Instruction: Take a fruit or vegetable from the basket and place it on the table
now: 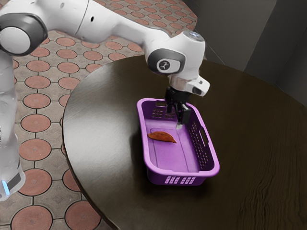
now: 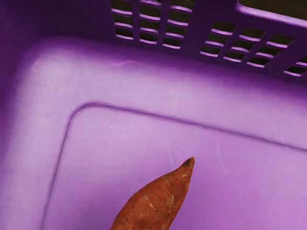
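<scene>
Exterior view: with gripper spread open and nothing caught between its two fingers, hover from the white arm over the far part of the purple basket, dipping below its rim. See a sweet potato, reddish brown and long, on the basket's bottom, near the long side toward the exterior view's left. Find it well inside, apart from the gripper and nearer the camera, with one pointed end aimed toward the exterior view's right. See the basket upright on the dark round table, and past the table's edge, paving of reddish discs set in grey.

Wrist view: look into the basket at the same sweet potato, lying loose, dark at its pointed tip. Make out a groove bending round a corner of the bottom, and beyond it a slotted wall with a handle opening.
</scene>
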Tool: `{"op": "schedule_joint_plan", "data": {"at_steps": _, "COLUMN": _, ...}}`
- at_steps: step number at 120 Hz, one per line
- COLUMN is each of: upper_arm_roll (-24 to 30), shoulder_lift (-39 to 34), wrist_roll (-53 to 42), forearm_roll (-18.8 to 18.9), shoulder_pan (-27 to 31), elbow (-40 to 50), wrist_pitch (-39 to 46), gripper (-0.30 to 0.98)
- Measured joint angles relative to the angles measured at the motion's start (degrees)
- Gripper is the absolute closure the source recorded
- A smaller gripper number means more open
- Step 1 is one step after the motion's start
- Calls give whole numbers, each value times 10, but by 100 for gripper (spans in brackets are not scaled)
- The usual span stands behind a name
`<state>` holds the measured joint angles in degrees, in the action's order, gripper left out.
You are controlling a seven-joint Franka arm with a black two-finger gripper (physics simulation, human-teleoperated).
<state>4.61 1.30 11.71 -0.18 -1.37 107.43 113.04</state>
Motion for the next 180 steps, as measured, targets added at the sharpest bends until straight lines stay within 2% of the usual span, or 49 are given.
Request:
{"op": "schedule_joint_plan", "data": {"at_steps": 29, "upper_arm_roll": 1, "shoulder_lift": 11, "wrist_roll": 3, "forearm_roll": -7, "shoulder_pan": 29, "elbow": -1, "wrist_pitch": 2, "gripper": 0}}
{"op": "schedule_joint_plan", "data": {"at_steps": 69, "upper_arm_roll": 3, "shoulder_lift": 15, "wrist_roll": 5, "forearm_roll": -6, "shoulder_pan": -19, "elbow": -1, "wrist_pitch": 7, "gripper": 0}}
{"op": "schedule_joint_plan", "data": {"at_steps": 104, "upper_arm_roll": 3, "shoulder_lift": 34, "wrist_roll": 6, "forearm_roll": -6, "shoulder_pan": 0, "elbow": -1, "wrist_pitch": 10, "gripper": 0}}
{"op": "schedule_joint_plan", "data": {"at_steps": 180, "upper_arm_roll": 3, "shoulder_lift": 63, "wrist_roll": 7, "forearm_roll": -6, "shoulder_pan": -4, "elbow": 0, "wrist_pitch": 16, "gripper": 0}}
